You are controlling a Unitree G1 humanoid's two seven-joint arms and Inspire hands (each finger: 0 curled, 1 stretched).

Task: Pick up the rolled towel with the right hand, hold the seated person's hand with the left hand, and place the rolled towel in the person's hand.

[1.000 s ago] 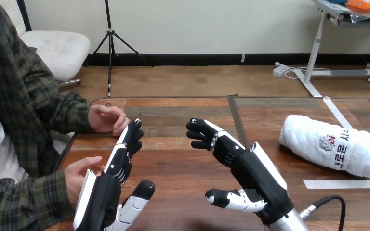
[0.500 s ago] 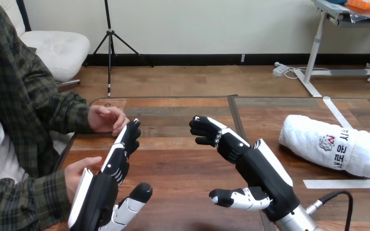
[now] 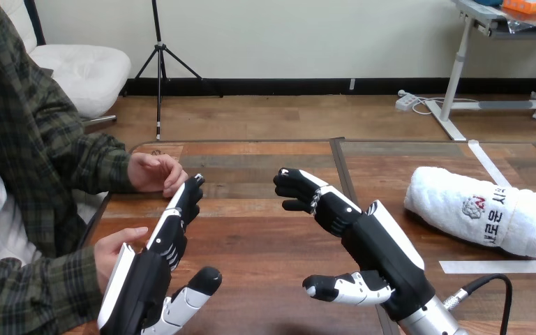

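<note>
Progress, we judge, is nil: the white rolled terry towel (image 3: 478, 213) lies untouched near the right edge of the wooden desk (image 3: 258, 234), a printed emblem and lettering on it; our right hand (image 3: 363, 237) hangs loosely open, empty, mid-desk; our left hand (image 3: 159, 262), fingers straight, stands beside the person's nearer hand (image 3: 114, 252), ungrasped.

A rolled white towel (image 3: 478, 209) lies on the right part of the table (image 3: 265, 230), just beyond a strip of white tape (image 3: 499, 266). The right robot hand (image 3: 384, 258) hangs above the table's middle, well apart from the towel, fingers loosely bent, thumb out, holding nothing. The left robot hand (image 3: 143, 286) reaches forward at the left with straight fingers. The person's nearer hand (image 3: 115, 251) is just beside its white back; whether they touch cannot be told. The person's farther hand (image 3: 155, 172) rests near its fingertips.
</note>
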